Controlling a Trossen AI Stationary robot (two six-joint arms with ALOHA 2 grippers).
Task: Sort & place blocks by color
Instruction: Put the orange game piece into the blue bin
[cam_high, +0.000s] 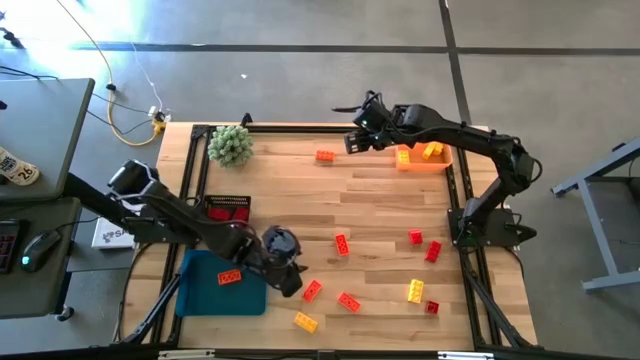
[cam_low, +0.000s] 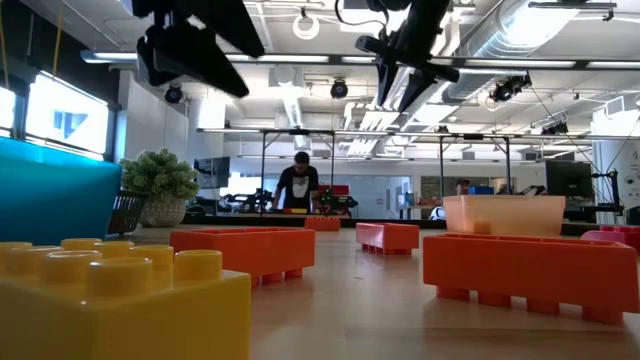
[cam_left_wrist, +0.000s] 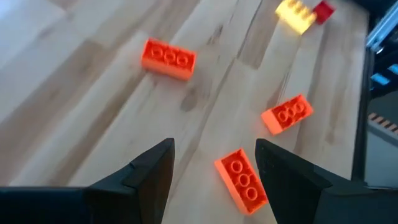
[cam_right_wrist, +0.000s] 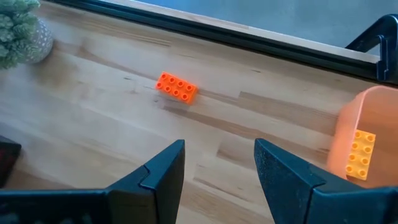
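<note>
Orange-red, red and yellow blocks lie scattered on the wooden table (cam_high: 380, 200). My left gripper (cam_high: 295, 283) hovers open over the near middle, next to a blue tray (cam_high: 215, 290) that holds one orange block (cam_high: 230, 277). In the left wrist view an orange block (cam_left_wrist: 242, 180) lies flat on the table below and between the open fingers (cam_left_wrist: 214, 149), untouched. My right gripper (cam_high: 356, 140) hangs open at the far side, between a lone orange block (cam_right_wrist: 177, 87) and an orange bin (cam_high: 425, 160) with yellow blocks (cam_right_wrist: 360, 154) in it.
A green spiky plant ball (cam_high: 230, 146) stands at the far left corner, and a black basket of red blocks (cam_high: 228, 208) sits beside the left arm. More blocks lie near the right edge: red ones (cam_high: 432, 250), a yellow one (cam_high: 415, 291). A yellow-orange block (cam_high: 305, 322) lies at the near edge.
</note>
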